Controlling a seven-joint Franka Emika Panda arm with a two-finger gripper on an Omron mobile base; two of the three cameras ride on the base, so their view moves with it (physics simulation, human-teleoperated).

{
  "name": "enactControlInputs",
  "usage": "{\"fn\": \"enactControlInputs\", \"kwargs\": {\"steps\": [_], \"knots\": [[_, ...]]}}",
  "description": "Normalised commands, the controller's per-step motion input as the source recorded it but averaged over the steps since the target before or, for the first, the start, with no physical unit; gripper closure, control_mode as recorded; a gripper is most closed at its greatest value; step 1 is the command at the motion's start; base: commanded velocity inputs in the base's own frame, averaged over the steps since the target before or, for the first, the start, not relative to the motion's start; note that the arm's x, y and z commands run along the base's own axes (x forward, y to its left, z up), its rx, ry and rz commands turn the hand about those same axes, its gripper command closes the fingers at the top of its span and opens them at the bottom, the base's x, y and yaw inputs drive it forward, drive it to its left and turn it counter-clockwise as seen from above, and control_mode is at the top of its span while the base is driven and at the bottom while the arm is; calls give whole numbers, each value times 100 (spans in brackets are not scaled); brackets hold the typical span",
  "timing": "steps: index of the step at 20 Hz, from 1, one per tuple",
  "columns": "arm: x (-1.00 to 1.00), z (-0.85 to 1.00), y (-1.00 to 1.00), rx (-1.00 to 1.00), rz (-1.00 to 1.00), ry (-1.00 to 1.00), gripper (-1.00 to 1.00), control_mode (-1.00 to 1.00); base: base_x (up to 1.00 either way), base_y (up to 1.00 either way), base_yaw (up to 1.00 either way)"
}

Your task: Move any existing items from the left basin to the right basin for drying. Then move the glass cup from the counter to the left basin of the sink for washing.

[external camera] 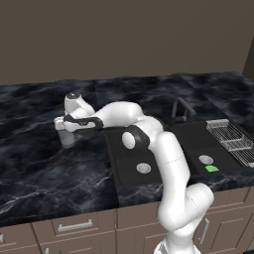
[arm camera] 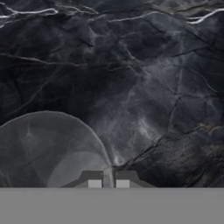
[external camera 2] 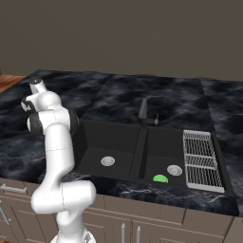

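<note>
My gripper (arm camera: 108, 183) sits low over the counter (arm camera: 144, 78) with its two finger tips (arm camera: 94, 183) drawn almost together, and in the hand view the thin rim wall of the glass cup (arm camera: 52, 148) runs right between them — so I judge the fingers are clamped on the cup's rim, one tip inside and one outside. In the left base view the glass cup (external camera: 67, 138) stands upright on the black marble, directly under the hand, to the left of the sink (external camera: 115, 163) and apart from its edge. I expect the tumbler to be light, rigid and slick, and a rim pinch gives little contact, so it could swing or slip if I move fast; it looks breakable too. The left basin (external camera 2: 90, 142) is bare apart from its silver drain (external camera 2: 107, 161), which leaves room to set the cup down. The green lump (external camera 2: 160, 179) already lies in the right basin (external camera 2: 166, 152), near that basin's front wall, so that step looks done. The path from cup to basin crosses open counter and then the sink's near rim — I would lift enough to clear that edge. The dark faucet (external camera 2: 144, 113) stands at the back divider, and the wire rack (external camera 2: 203, 159) lies on the far side, both well away from my route.
</note>
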Motion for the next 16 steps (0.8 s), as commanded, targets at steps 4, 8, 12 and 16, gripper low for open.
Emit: {"fn": "enactControlInputs", "kwargs": {"steps": [4, 8, 12, 16], "knots": [[0, -8, 0, 3, 0, 0, 100, -100, 0, 0, 0], [0, -7, 0, 2, 0, 0, 100, -100, 0, 0, 0], [0, -7, 0, 3, 0, 0, 100, -100, 0, 0, 0], [0, -4, 0, 4, 0, 0, 100, -100, 0, 0, 0]]}}
